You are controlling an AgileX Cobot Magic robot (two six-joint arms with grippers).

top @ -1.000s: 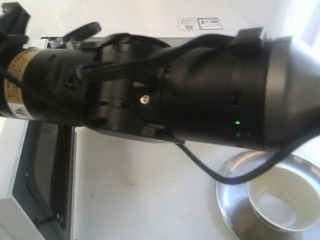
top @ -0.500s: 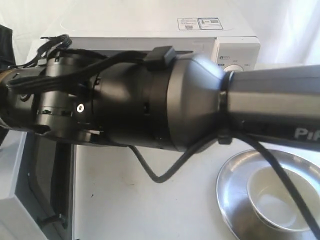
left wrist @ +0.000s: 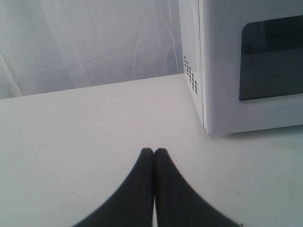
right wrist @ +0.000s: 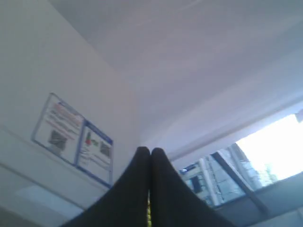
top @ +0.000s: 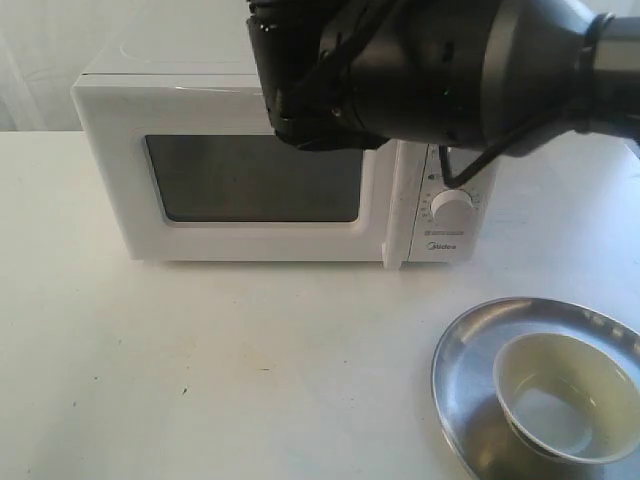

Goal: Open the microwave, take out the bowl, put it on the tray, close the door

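The small round white bowl has smooth walls and sits inside the big round shiny silver metal tray on the white bench. The white boxy microwave stands behind them. Its white door with the dark glass window is shut. A round white knob has the word "Midea" under it. A fat black arm hangs over the microwave. The left gripper has its jaws pressed together, holding nothing, over the bench beside the microwave. The right gripper has its jaws pressed together too, near two blue-edged stickers too blurry to read.
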